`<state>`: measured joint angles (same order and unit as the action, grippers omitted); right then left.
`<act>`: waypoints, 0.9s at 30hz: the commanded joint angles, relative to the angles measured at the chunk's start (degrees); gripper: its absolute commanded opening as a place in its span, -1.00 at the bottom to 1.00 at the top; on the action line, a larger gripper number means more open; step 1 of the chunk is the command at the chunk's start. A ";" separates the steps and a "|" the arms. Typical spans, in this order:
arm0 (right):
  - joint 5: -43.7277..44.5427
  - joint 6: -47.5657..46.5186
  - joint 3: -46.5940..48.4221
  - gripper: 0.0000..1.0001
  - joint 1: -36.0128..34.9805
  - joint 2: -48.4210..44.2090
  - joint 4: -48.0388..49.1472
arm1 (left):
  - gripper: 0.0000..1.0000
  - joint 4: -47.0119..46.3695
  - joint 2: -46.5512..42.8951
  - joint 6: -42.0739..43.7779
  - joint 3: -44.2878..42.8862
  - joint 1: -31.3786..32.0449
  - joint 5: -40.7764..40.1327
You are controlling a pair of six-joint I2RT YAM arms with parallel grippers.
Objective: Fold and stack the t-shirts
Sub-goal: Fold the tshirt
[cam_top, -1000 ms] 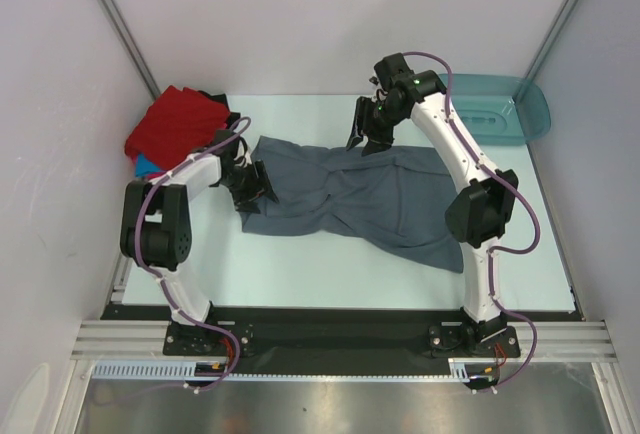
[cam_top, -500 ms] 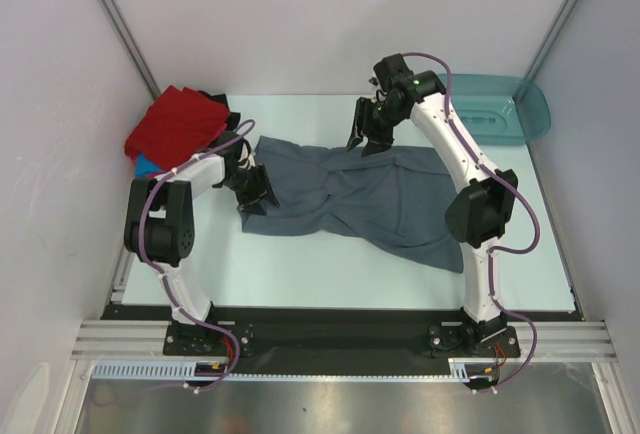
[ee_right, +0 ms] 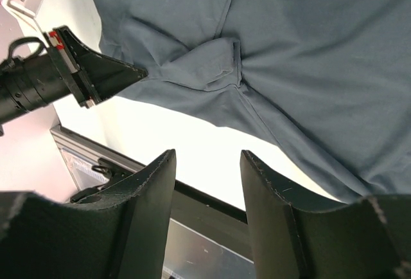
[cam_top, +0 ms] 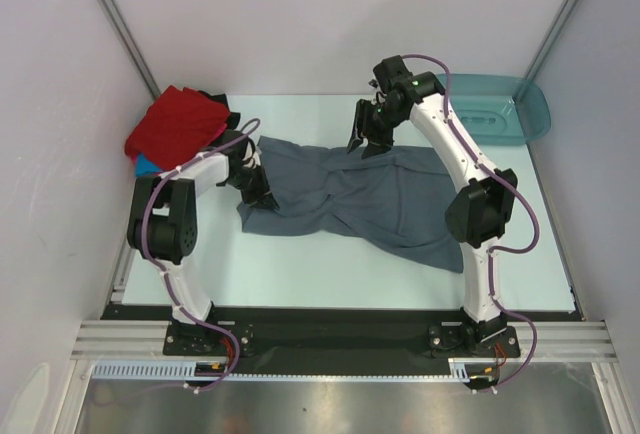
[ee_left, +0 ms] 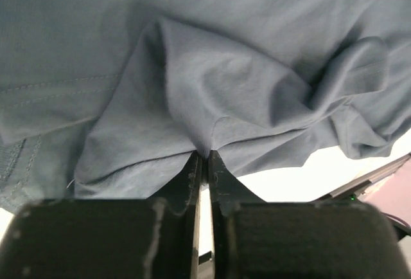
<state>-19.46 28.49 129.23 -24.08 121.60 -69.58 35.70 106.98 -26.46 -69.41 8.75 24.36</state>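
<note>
Our left claw (ee_left: pixel 204 161) pinches a fold of the grey-blue t-shirt (cam_top: pixel 350 199), rumpled on the surface (cam_top: pixel 300 269); our right claw (ee_right: pixel 205 160) hangs spread above it (holding nothing). We'd grip there before lifting.

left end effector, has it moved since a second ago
Yes. The left end effector edged slightly to the right, away from the red t-shirt, and shut on the grey t-shirt.

We see a grey-blue t-shirt (cam_top: pixel 350 194) of soft matt cloth with stitched hems, creased on a smooth, pale, matt table (cam_top: pixel 300 264). A red t-shirt (cam_top: pixel 175 122) is matt cloth too. The teal tub (cam_top: pixel 535 114) is glossy translucent plastic; the right gripper (ee_right: pixel 207 157) is matt black, faintly grainy
</note>
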 commanded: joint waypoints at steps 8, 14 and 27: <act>1.09 0.25 -0.73 0.01 0.26 -2.86 -0.73 | -0.95 2.70 6.21 -0.34 -16.98 0.21 2.97; 1.71 0.25 -2.66 0.01 0.26 -4.00 -1.17 | -0.88 2.09 12.02 -3.33 -24.97 0.12 4.29; 3.47 0.78 -7.76 0.01 0.26 -6.37 -0.47 | -0.99 -0.90 18.71 -8.79 -31.23 -3.65 3.33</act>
<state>-17.28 28.53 122.10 -24.08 118.91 -69.80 36.53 128.01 -33.65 -97.23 7.38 28.84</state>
